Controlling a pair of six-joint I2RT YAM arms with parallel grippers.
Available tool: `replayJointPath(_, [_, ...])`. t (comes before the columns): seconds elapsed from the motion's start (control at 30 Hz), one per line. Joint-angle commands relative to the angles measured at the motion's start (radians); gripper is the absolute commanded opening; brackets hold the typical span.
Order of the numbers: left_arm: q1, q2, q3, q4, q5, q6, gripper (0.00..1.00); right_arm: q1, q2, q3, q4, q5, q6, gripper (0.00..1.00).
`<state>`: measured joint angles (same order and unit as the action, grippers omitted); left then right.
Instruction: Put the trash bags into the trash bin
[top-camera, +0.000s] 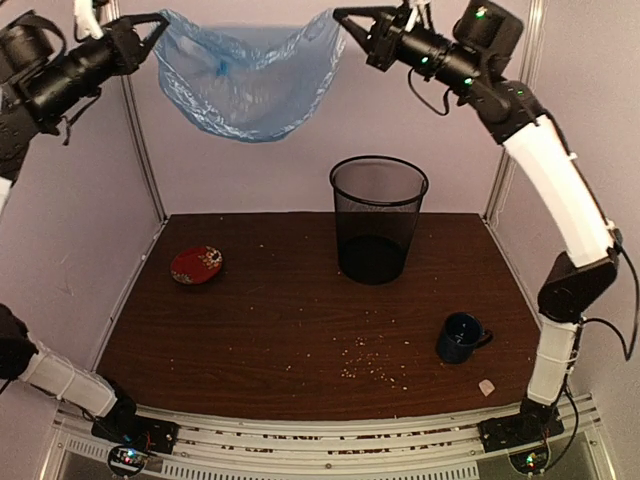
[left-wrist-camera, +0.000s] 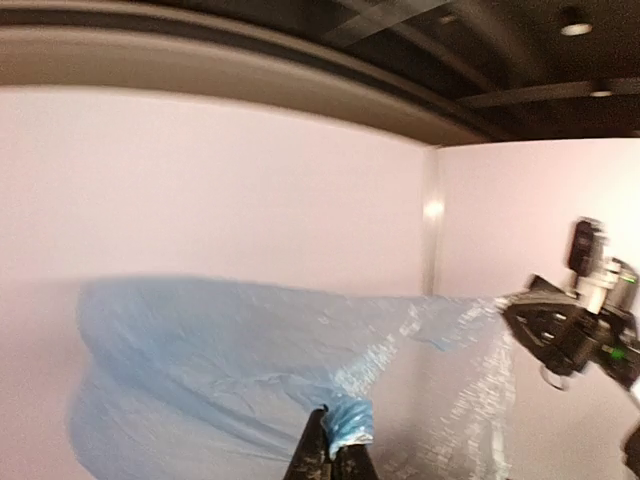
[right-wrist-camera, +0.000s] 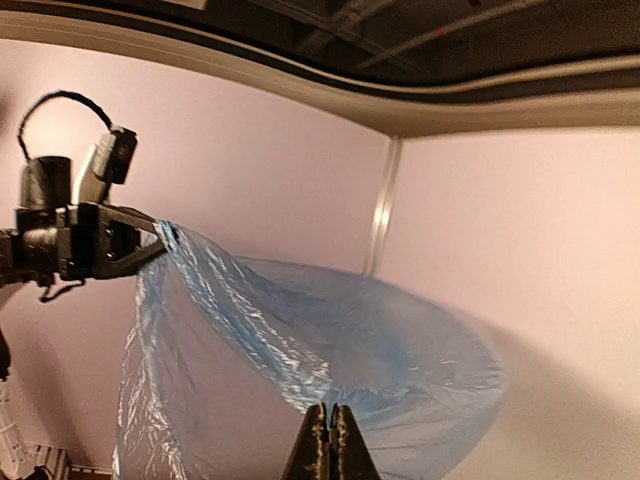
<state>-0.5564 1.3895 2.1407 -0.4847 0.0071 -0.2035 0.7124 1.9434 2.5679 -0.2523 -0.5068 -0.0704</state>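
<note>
No readable text, label, brand, number or sign is present in any view. The plastic bag (top-camera: 245, 85), the wire bin (top-camera: 378, 225) and the mug (top-camera: 460, 338) show plain surfaces. The pale pattern on the red dish (top-camera: 196, 265) is too small to resolve as characters.

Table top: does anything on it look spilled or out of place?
Yes. Small pale crumbs lie scattered over the dark table, mostly toward the near edge, in front of the trash bin. A pale scrap sits alone near the front right corner. The bin and the blue mug stand upright.
</note>
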Motion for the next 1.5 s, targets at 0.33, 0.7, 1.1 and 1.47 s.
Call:
replayJointPath(0.33, [-0.113, -0.547, -1.144, -0.063, 0.160, 0.051, 0.00, 0.122, -0.445, -1.153, -0.096, -0.269, -0.329, 0.00])
replayJointPath(0.7, [-0.113, -0.745, -1.178, -0.221, 0.198, -0.016, 0.00, 0.162, -0.562, -1.325, -0.235, -0.371, -0.365, 0.00])
replayJointPath(1.1, [-0.114, -0.556, -0.699, -0.015, 0.257, 0.114, 0.00, 0.168, -0.446, -0.742, -0.369, -0.286, -0.417, 0.00])
replayJointPath(1.47, [-0.242, -0.247, -0.637, 0.228, -0.760, 0.371, 0.00, 0.017, -0.091, -0.408, -0.122, -0.027, -0.054, 0.00])
